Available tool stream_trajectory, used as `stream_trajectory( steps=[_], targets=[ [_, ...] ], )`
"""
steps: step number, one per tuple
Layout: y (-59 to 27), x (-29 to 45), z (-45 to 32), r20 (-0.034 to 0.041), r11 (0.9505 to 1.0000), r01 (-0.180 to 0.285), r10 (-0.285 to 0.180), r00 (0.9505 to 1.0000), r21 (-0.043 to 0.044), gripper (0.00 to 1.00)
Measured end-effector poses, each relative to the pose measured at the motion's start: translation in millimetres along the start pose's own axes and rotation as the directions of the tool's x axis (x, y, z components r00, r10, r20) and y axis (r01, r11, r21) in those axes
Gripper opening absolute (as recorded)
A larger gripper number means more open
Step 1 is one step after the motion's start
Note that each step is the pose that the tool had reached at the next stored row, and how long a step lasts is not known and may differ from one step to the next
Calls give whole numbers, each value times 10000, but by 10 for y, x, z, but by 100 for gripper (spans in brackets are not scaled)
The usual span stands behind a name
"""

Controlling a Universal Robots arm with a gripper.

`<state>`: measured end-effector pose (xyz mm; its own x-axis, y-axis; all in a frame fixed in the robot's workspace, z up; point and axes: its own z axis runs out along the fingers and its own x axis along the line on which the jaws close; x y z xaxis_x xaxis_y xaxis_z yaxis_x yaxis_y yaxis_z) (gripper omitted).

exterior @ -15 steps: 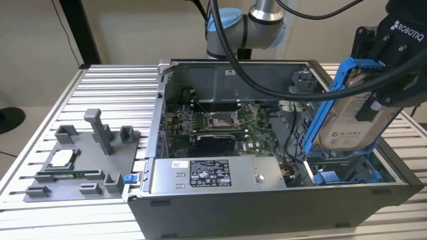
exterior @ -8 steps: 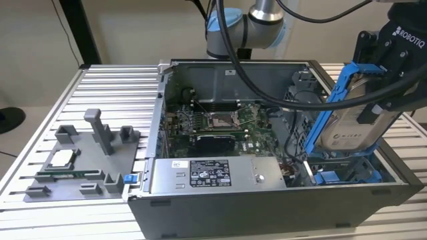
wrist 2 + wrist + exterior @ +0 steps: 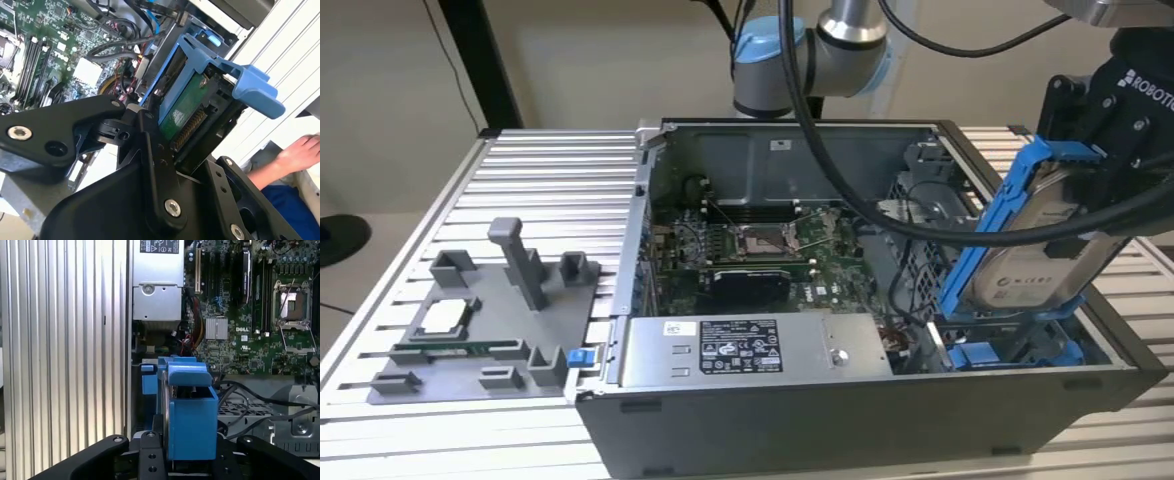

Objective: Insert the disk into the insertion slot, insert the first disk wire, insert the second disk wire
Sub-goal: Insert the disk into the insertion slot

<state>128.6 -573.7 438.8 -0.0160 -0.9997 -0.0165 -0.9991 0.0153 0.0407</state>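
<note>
One disk (image 3: 1047,240), one computer case (image 3: 854,415), one motherboard (image 3: 834,262), one power-supply box (image 3: 747,352), one grey fixture plate (image 3: 520,335).

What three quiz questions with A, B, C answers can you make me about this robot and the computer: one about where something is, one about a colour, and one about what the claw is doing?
1. Where is the disk?
A. Flat on the table.
B. Up over the computer case, at its end toward the exterior view's right.
C. On the floor.

2. What colour is the carrier around the disk?
A. Blue.
B. Red.
C. Yellow.

3. What is the gripper doing?
A. Open, holding nothing.
B. Shut on a wire.
C. Shut on the disk.

Answers:
1 B: the exterior view shows it tilted above that end of the case, its lower end near the insertion slot.
2 A: bright blue plastic frames it in both wrist views.
3 C: in the second wrist view the jaws clamp the disk in its carrier.
</note>
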Motion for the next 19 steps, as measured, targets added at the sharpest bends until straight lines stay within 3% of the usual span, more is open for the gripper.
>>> stream_trajectory(
  steps=[10,19],
  targets=[
    [-53,55,132,164,10000,12,-12,9999,-7,0],
    [-105,58,240,181,10000,13,-13,9998,-7,0]
  ],
)
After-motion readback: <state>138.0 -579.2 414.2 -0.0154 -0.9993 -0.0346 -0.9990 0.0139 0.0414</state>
